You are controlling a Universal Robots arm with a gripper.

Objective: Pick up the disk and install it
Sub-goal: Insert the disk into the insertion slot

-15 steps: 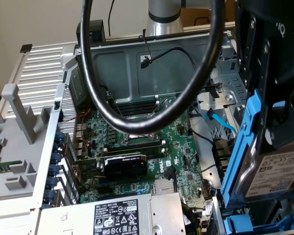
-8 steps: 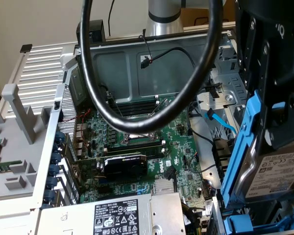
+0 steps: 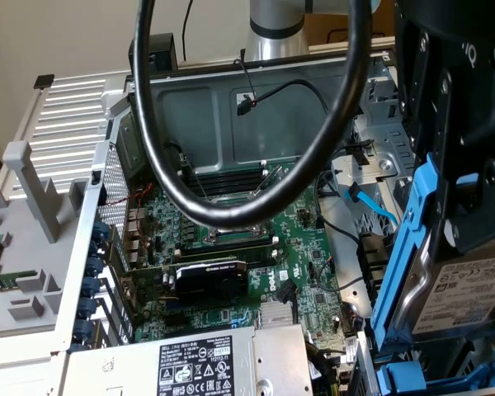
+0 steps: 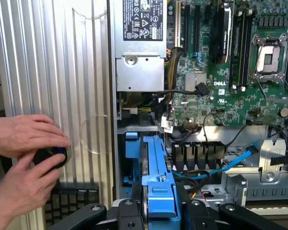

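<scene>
Beige wall point(image 3: 66, 41) backs an open computer case point(image 3: 231, 107) in the exterior view. Its green motherboard point(image 3: 256, 247) is partly hidden by a thick black cable loop point(image 3: 161, 157) hanging close to the lens. We see a labelled power supply point(image 3: 198, 363), cut off below. At the exterior view's right the disk point(image 3: 466, 297), silver with a white label in a blue carrier, sits tilted. Black jaws clamp it and cover its top.

In the wrist view we see it edge-on between the closed jaws, over the blue drive bay point(image 4: 132, 143). A person's hands point(image 4: 19, 136) half cover a black knob point(image 4: 50, 155) on a ribbed panel point(image 4: 53, 57).
</scene>
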